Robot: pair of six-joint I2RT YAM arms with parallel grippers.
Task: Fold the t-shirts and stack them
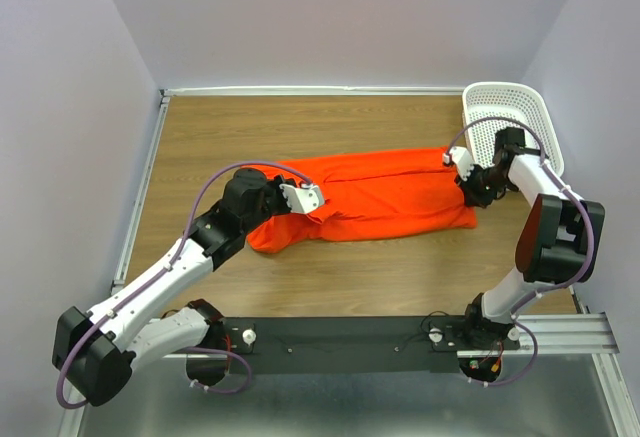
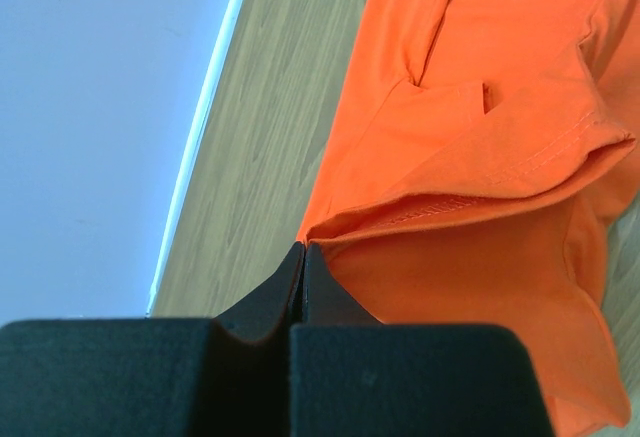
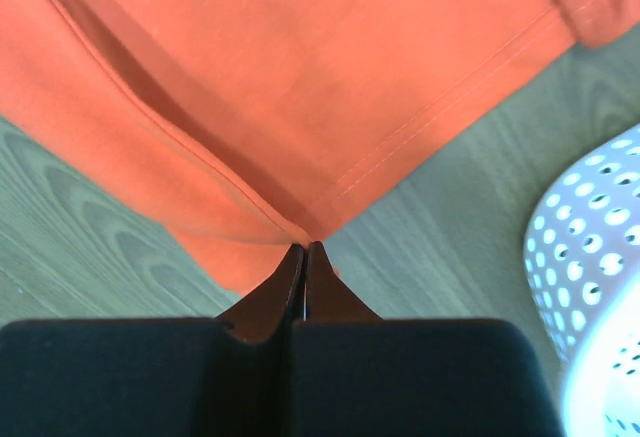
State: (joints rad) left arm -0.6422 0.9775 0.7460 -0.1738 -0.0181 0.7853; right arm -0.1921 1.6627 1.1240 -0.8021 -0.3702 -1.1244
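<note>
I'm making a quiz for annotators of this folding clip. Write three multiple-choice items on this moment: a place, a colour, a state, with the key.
1. Where on the table does the white basket stand? A. centre B. far right corner C. near left corner
2. What colour is the t-shirt? A. orange-red B. blue C. white
3. How are the left hand and the right hand? A. both open B. one open, one shut C. both shut on the t-shirt's edge
Key: 1 B, the top view shows it there; 2 A, every view shows that colour; 3 C, each wrist view shows it pinching fabric.
</note>
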